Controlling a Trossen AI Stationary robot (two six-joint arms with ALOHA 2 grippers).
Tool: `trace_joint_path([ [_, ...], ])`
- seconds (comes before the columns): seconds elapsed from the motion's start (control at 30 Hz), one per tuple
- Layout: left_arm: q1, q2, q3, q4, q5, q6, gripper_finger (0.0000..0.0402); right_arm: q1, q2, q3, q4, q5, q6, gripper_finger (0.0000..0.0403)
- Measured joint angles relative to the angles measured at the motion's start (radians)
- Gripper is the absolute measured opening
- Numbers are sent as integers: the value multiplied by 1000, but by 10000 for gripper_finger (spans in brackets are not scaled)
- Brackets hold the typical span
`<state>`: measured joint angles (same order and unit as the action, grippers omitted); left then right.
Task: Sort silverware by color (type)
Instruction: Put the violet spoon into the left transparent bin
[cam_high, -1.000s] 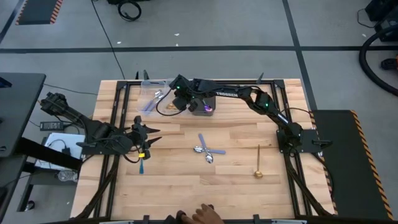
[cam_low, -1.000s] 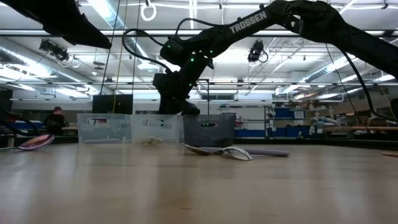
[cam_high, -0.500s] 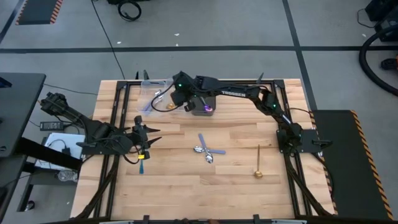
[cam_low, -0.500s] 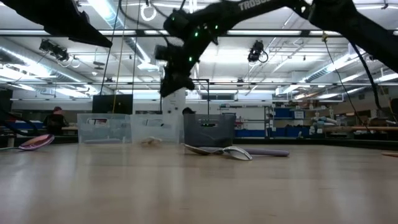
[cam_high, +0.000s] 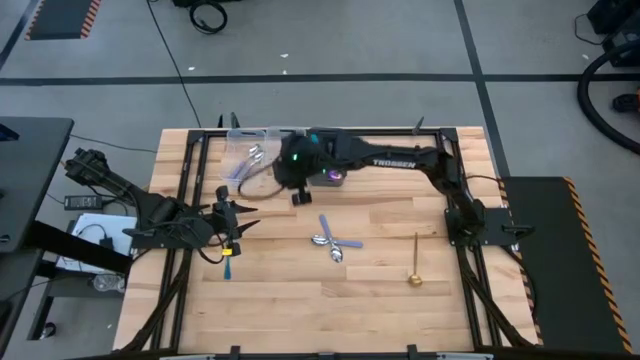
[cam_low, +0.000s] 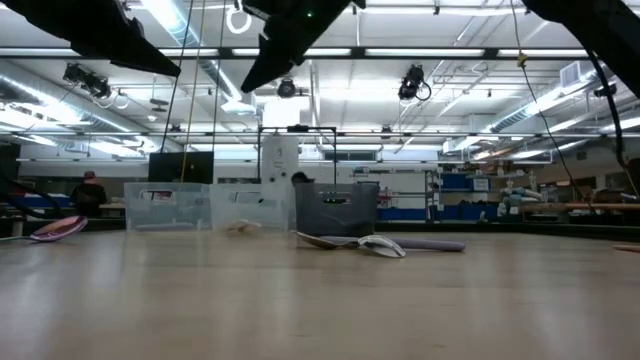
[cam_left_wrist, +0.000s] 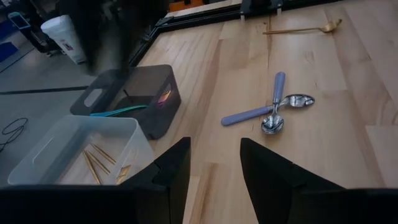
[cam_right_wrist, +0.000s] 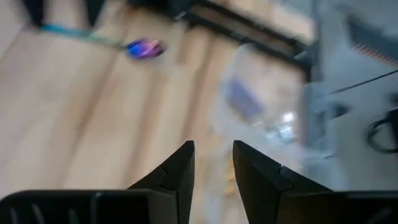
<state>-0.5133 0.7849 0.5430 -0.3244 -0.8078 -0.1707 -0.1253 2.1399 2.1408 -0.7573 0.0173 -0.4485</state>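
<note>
Since a second ago the right gripper (cam_high: 297, 193) has lifted off the bins and swung out over the table (cam_high: 380, 300), fingers a little apart and empty; the left gripper (cam_high: 240, 222) has stayed put, spread, empty, just beside the teal-handled spoon (cam_high: 228, 262). Left to right: clear bin (cam_high: 243, 152) with lilac spoons, middle bin (cam_left_wrist: 62, 149) with gold spoons, dark bin (cam_left_wrist: 143, 93) — then two crossed lilac-handled spoons (cam_high: 333, 241) mid-table and a gold spoon (cam_high: 414, 262). Beyond, a lit workshop.
</note>
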Motion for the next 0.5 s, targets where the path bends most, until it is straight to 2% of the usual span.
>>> trace_joint_path([
  [0.23, 0, 0, 0, 0, 0, 0, 146, 109, 4, -55, -112, 47, 65, 118],
  [0.5, 0, 0, 0, 0, 0, 1, 146, 184, 5, -143, -116, 78, 149, 118],
])
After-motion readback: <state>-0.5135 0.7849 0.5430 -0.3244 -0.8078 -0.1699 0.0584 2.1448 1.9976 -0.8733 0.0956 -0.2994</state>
